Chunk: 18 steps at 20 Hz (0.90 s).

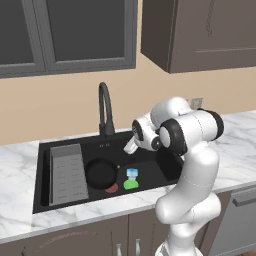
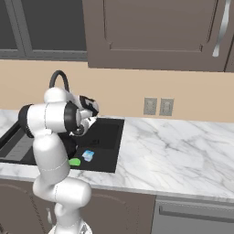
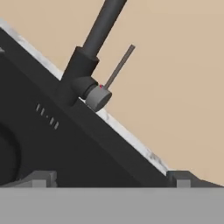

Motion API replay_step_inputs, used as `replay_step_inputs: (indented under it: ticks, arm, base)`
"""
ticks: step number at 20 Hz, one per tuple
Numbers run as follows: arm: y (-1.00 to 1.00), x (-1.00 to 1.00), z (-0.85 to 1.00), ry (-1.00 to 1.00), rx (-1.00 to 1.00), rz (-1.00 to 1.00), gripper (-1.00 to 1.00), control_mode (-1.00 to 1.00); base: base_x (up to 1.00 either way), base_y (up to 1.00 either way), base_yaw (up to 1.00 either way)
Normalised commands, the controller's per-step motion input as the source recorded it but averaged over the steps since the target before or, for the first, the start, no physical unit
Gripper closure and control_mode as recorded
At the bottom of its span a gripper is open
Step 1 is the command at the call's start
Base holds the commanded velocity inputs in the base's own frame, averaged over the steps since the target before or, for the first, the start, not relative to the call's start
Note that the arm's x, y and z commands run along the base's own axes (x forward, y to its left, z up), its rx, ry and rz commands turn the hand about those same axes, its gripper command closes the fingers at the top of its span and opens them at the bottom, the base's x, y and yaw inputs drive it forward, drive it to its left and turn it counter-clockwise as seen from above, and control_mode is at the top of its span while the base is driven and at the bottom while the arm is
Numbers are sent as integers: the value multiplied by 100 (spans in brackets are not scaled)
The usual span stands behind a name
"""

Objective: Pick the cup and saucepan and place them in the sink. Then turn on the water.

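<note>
So, quick rundown of where this is at:

sink (image 1: 145, 172): black basin set in the white marble counter (image 1: 20, 155), with the grey ribbed rack (image 1: 66, 172) on its left side.
saucepan (image 1: 101, 173): already sitting on the basin floor, just right of the rack, about mid-sink.
cup (image 1: 131, 184): green, also down in the basin, just right of the pan and a bit nearer the front edge (there's a small light-blue thing (image 1: 132, 173) right by it, can't tell what it is).
water: no stream from the spout that I can see, so I'd say the tap is the step left.
faucet (image 1: 105, 107): tall black gooseneck at the far rim of the sink; in the hand view its base has a grey knob (image 3: 98, 97) with a thin lever (image 3: 119, 66) sticking up from it.
gripper (image 3: 113, 178): jaws spread wide, nothing between them, hanging over the far part of the basin and aimed at the faucet base, not touching yet.
how I'd do it: close in until the thin lever sits between the fingertips (or just push with one finger), then sweep it sideways in one steady go.
watch out: that lever is skinny and easy to slide past, so line up on its middle, not the tip, and stay off the gooseneck.
</note>
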Motion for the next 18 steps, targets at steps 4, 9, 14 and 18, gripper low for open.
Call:
replay_step_inputs:
  ticks: [4, 9, 14, 18]
  arm:
    - [-53, 0, 29, 3, 37, 0, -100, -100]
    - [-60, -2, 79, 12, 57, 0, -100, -100]
    - [-46, -15, 61, 0, 47, 0, -100, -100]
    - [2, 6, -6, -3, 17, 1, -100, -100]
  base:
    - [0, 0, 0]
    - [0, 0, 0]
    - [0, 0, 0]
    - [0, 0, 0]
